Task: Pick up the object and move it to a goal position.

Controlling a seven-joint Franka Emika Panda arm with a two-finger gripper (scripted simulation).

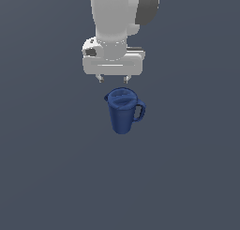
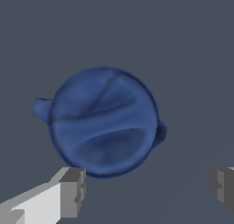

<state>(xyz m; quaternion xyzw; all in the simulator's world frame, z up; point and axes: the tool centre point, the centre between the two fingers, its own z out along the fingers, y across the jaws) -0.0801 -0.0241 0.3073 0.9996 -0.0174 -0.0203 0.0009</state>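
Observation:
The object, a dark blue pitcher, stands upright on the grey floor with its lid on and its loop handle toward the exterior view's right. My gripper hangs above and slightly behind it, open, with nothing between the fingers. From the wrist camera I look straight down on the pitcher's round lid, with the handle sticking out on one side and the small spout on the other. Both fingertips show at the picture's edge, wide apart, and the gripper is offset from the pitcher rather than around it.
A plain grey floor lies around the pitcher. The white arm rises out of the exterior view at the top.

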